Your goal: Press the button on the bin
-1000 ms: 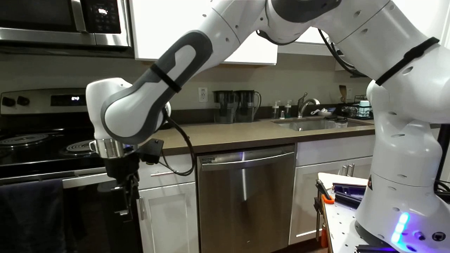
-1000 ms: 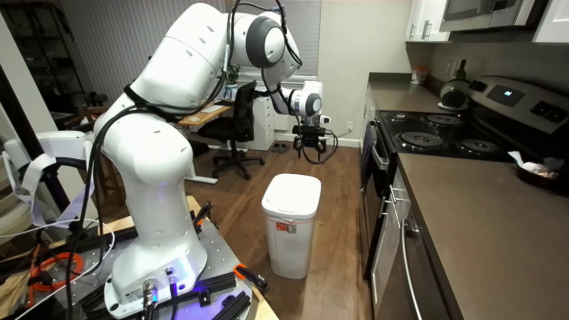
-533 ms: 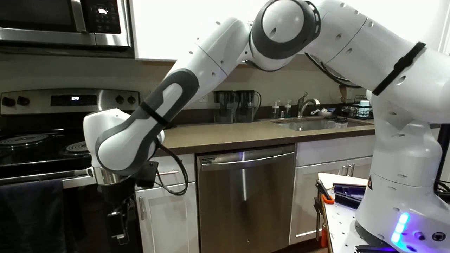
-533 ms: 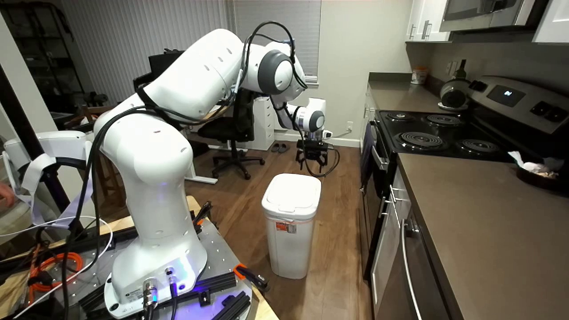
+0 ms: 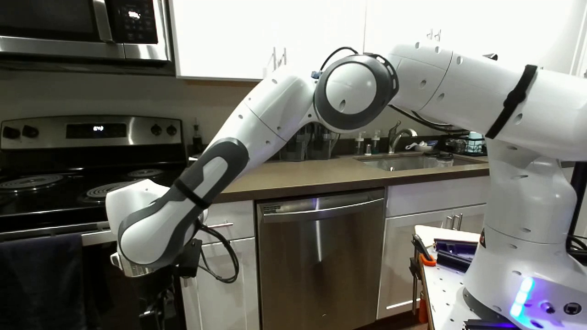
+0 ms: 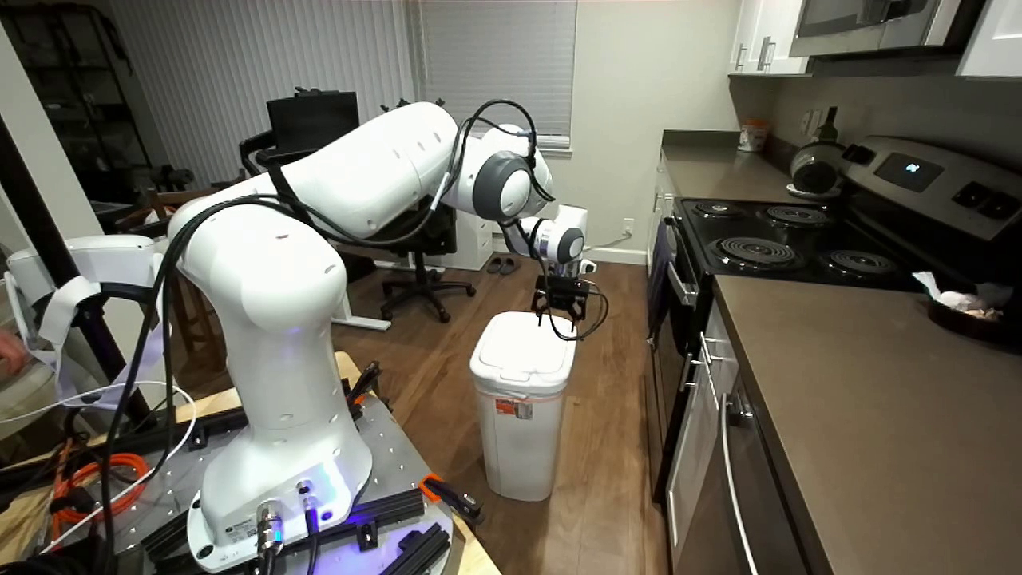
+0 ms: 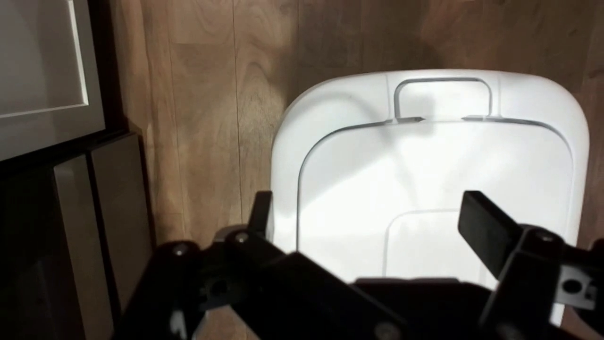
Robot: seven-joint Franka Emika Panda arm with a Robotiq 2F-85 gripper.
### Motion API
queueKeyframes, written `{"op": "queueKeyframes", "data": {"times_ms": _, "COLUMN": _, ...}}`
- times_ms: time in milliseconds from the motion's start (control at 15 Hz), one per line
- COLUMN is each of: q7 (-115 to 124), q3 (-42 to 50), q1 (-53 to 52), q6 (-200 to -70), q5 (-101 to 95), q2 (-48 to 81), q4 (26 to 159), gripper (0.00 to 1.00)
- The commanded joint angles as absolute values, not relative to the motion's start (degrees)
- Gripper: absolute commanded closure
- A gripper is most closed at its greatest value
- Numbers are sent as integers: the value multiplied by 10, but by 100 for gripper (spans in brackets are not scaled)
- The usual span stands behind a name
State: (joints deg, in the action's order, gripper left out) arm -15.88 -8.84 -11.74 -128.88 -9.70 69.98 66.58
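The Panda arm (image 6: 375,176) stands on its base (image 5: 518,279), located at 4 o'clock in an exterior view. The upper arm (image 5: 477,91) extends nearly level toward 9 o'clock to the elbow (image 5: 351,89); the forearm (image 5: 270,114) slopes from there toward 8 o'clock. The wrist (image 5: 146,240) directs the gripper (image 7: 368,208) downward. The jaws are set wide apart over the white lid (image 7: 415,174).

The trash bin (image 6: 519,447) stands on the wood floor (image 7: 203,141) at 6 o'clock in an exterior view. Its button (image 7: 443,97) is set in the lid's 12 o'clock edge in the wrist view, apart from the fingertips (image 7: 486,231).

The coil range (image 6: 798,239) is located at 3 o'clock and the office chair (image 6: 439,239) at 10 o'clock in an exterior view. A cabinet door (image 7: 37,61) is at 10 o'clock in the wrist view. The cable loop (image 5: 237,263) hangs at the 3 o'clock side of the wrist. The forearm stands in front of two pitchers (image 5: 318,149) and covers their tops.

In the wrist view, the gripper body obscures the lid's 6 o'clock part, glare washes out its surface and a shadow falls partly on the button. In an exterior view, the gripper is dark against the oven front (image 5: 112,284) and cut off at the bottom edge. Contact between fingertips and lid cannot be determined.
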Motion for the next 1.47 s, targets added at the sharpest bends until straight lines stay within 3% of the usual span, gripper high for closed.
{"op": "queueKeyframes", "data": {"times_ms": 0, "q7": -173, "q3": -96, "q1": -127, "q6": -1257, "q5": -85, "q2": 750, "q4": 597, "gripper": 0}}
{"op": "queueKeyframes", "data": {"times_ms": 133, "q7": -168, "q3": -97, "q1": -135, "q6": -1248, "q5": -82, "q2": 766, "q4": 581, "gripper": 1}}
{"op": "queueKeyframes", "data": {"times_ms": 200, "q7": -163, "q3": -97, "q1": -140, "q6": -1247, "q5": -82, "q2": 775, "q4": 575, "gripper": 8}}
{"op": "queueKeyframes", "data": {"times_ms": 467, "q7": -164, "q3": -96, "q1": -154, "q6": -1252, "q5": -85, "q2": 806, "q4": 555, "gripper": 10}}
{"op": "queueKeyframes", "data": {"times_ms": 533, "q7": -164, "q3": -94, "q1": -156, "q6": -1255, "q5": -86, "q2": 813, "q4": 553, "gripper": 25}}
{"op": "queueKeyframes", "data": {"times_ms": 667, "q7": -163, "q3": -97, "q1": -154, "q6": -1258, "q5": -92, "q2": 820, "q4": 556, "gripper": 34}}
{"op": "queueKeyframes", "data": {"times_ms": 867, "q7": -168, "q3": -100, "q1": -151, "q6": -1263, "q5": -92, "q2": 831, "q4": 558, "gripper": 58}}
{"op": "queueKeyframes", "data": {"times_ms": 1267, "q7": -167, "q3": -103, "q1": -150, "q6": -1285, "q5": -91, "q2": 840, "q4": 567, "gripper": 68}}
{"op": "queueKeyframes", "data": {"times_ms": 1400, "q7": -165, "q3": -104, "q1": -149, "q6": -1293, "q5": -90, "q2": 838, "q4": 568, "gripper": 67}}
